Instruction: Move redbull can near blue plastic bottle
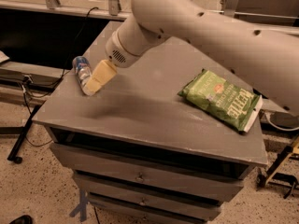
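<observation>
In the single camera view, the gripper [93, 85] hung low over the left part of a grey cabinet [140, 111], at the end of a thick white arm [196, 22] that reached in from the upper right and sloped down to the left. Its cream-coloured tip pointed down and to the left, close to the cabinet top, and a soft shadow lay on the surface just below and to the right of it. Whether the gripper was spread or pressed together could not be told from this angle. The redbull can [81, 70] lay on its side right at the gripper's tip, on its left and slightly behind it; the tip overlapped the nearer end of the can, so that only the farther end, silver with blue, showed. Whether the two touched could not be told. Well to the right of the gripper, across a bare stretch of the top, a green bag of chips [219, 99] lay flat near the cabinet's right edge, partly beneath the arm. Below the gripper, on the cabinet's front, were stacked drawers [140, 176] with small knobs. Left of the gripper, beyond the cabinet's edge, a dark cable [24, 85] hung down toward a speckled floor [37, 190].
</observation>
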Robot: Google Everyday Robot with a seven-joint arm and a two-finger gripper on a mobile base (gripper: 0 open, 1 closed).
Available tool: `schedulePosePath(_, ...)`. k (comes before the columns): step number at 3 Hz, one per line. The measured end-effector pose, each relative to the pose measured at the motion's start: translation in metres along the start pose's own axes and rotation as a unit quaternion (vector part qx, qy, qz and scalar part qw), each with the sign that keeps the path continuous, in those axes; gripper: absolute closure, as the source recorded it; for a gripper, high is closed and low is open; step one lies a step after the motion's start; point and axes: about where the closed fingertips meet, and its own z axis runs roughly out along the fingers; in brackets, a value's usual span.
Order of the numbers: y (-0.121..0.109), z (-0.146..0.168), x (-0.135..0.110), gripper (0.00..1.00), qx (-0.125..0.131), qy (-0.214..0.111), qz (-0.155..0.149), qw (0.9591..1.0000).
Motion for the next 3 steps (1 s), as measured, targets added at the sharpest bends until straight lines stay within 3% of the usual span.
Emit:
schedulePosePath(2, -0.015, 0.064, 0.000, 0.00, 0.024, -0.009, 0.062, 0.9978)
schedulePosePath(3, -0.016, 0.081, -0.005, 0.00, 0.028, -0.011, 0.095, 0.9950)
